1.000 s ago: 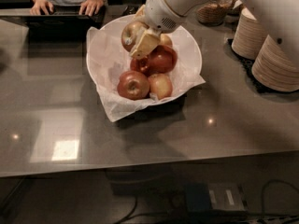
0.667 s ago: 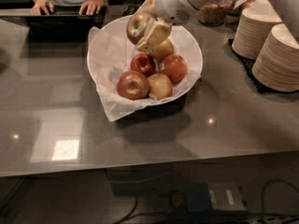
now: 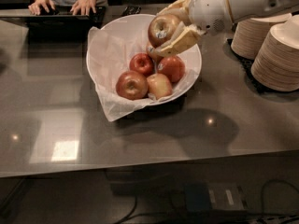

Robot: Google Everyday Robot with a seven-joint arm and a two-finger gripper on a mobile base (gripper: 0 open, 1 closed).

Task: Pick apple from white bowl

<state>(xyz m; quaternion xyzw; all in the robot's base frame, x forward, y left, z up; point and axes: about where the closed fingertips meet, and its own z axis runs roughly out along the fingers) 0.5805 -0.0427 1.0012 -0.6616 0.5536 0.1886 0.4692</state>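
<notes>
My gripper point(image 3: 164, 28) comes in from the upper right and is shut on the golden-brown apple point(image 3: 161, 29), which has a pale shiny spot. It holds the apple above the far right part of the white bowl point(image 3: 103, 41), clear of the fruit below. The bowl is lined with crinkled white paper and stands on the grey counter. One tan finger point(image 3: 180, 42) lies under and right of the apple, the other over its top.
In the bowl lie three red apples point(image 3: 131, 85) and a pale pink-yellow one point(image 3: 159, 85), with a fifth apple partly hidden just below the held one. Stacks of beige paper bowls point(image 3: 276, 55) stand at the right. A person's hands point(image 3: 42, 4) rest on a laptop at the far edge.
My gripper has lifted the golden-brown apple up out of the pile and moved it to the right, over the bowl's far side.
</notes>
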